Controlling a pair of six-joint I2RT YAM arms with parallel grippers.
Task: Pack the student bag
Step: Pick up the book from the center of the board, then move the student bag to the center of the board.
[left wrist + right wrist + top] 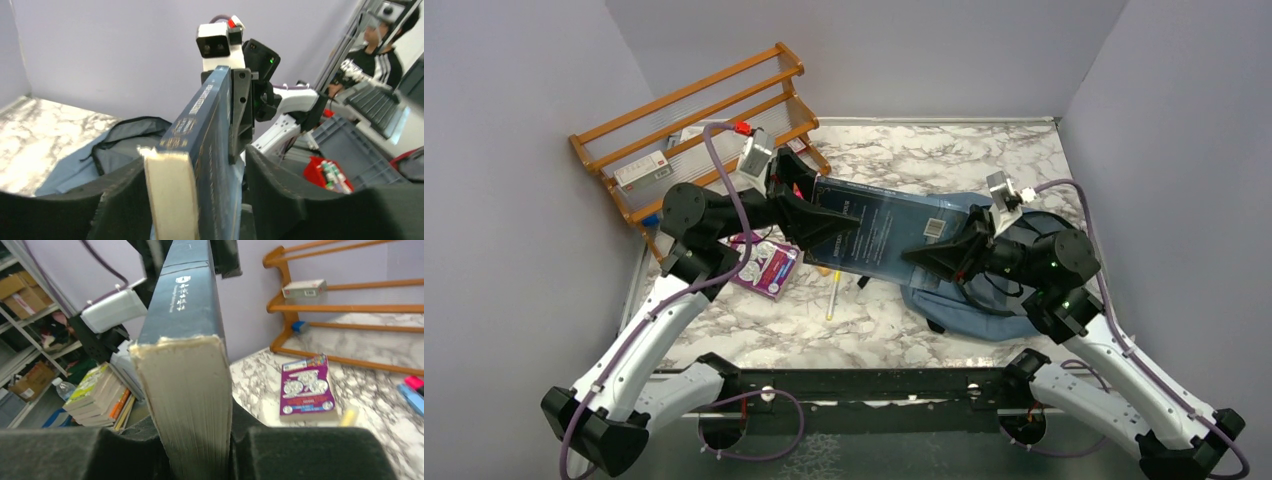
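Over the white-and-grey marbled table (944, 160), right of centre, lies the student bag (972, 315), a large soft dusty-blue fabric backpack with its mouth open (dark lining shows in the left wrist view). Above it, a thick dark blue-grey hardback book (874, 235) hangs between both arms, its right end over the bag.

Right gripper (195, 452): pads pressed on both covers at the page edge, holding the book.

Left gripper (192, 200): jaws straddle the opposite end; clamped or just loose, cannot tell.

Risk, as I judge it: if the left lets go while the right holds only one end, the heavy book may pivot, slip and land on the bag's rim or the table, missing the opening.

Pose: both arms reach inward, elbows bent, fingers pointing at each other.
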